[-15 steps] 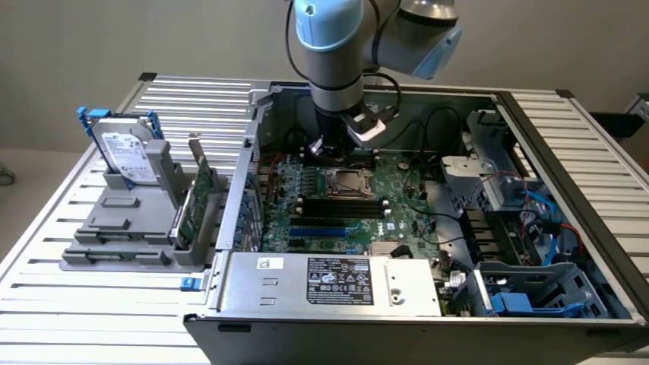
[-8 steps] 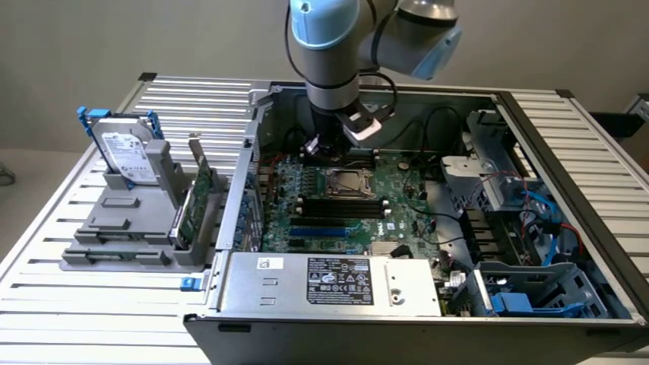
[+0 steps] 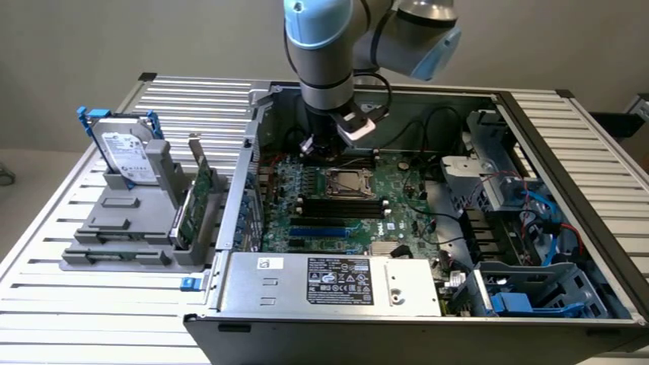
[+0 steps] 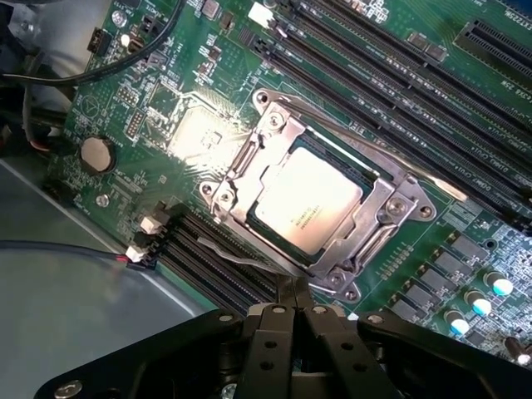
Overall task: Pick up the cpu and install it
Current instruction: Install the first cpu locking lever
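My gripper point(image 4: 295, 309) is clenched, its two matte black fingers pressed flat against each other, pad to pad, with small round bolt heads dotting the black bracket behind them. I hang inside the open dark grey steel computer case point(image 3: 406, 340), low over the glossy green motherboard point(image 4: 166, 125).

The cpu point(image 4: 307, 199), a small flat square with a smooth silvery-beige metal lid and a thin darker rim, is not in my grip. It lies flat in its socket on the board, framed by the bright, stamped-steel socket frame point(image 4: 370, 220) with round screw heads at its corners. My fingertips sit just beside one edge of that frame; whether they touch it I cannot tell.

Long, narrow black plastic memory slots point(image 4: 399, 79) run in parallel rows on two sides of the socket. A round, shiny coin battery point(image 4: 97, 154) lies flat on the board, and a row of small cylindrical capacitors with blue-white tops point(image 4: 482, 303) stands near the frame.

In the exterior view, a boxy silver power supply with a black label point(image 3: 264, 285) fills the case's front. On the exterior view's left, on the ribbed aluminium table point(image 3: 61, 228), a grey hard drive with a white label and blue handles point(image 3: 130, 156) leans in a grey plastic stand, with an upright green circuit card point(image 3: 200, 190) beside it.
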`<control>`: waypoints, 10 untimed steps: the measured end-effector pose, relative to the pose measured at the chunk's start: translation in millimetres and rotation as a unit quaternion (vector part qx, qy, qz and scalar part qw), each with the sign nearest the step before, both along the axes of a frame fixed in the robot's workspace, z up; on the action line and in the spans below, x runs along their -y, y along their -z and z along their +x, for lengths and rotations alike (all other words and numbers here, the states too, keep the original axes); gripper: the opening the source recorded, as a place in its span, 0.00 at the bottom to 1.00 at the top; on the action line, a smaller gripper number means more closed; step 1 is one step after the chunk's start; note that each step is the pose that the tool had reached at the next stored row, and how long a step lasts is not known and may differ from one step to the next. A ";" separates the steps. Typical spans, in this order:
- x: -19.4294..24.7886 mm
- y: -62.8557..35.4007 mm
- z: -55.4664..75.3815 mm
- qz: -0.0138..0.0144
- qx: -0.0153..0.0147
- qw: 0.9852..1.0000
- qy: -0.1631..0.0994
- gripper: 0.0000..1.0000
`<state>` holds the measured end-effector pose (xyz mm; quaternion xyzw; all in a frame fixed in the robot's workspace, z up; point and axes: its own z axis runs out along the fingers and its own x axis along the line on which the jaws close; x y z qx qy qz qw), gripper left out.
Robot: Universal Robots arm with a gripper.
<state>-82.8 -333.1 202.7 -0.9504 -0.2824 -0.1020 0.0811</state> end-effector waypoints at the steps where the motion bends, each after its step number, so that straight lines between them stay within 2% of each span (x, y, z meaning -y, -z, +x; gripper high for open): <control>1: 0.0 0.0 -0.2 0.000 0.000 1.000 0.000 0.11; 10: 0.0 0.0 -2.5 0.000 0.000 1.000 0.022 0.11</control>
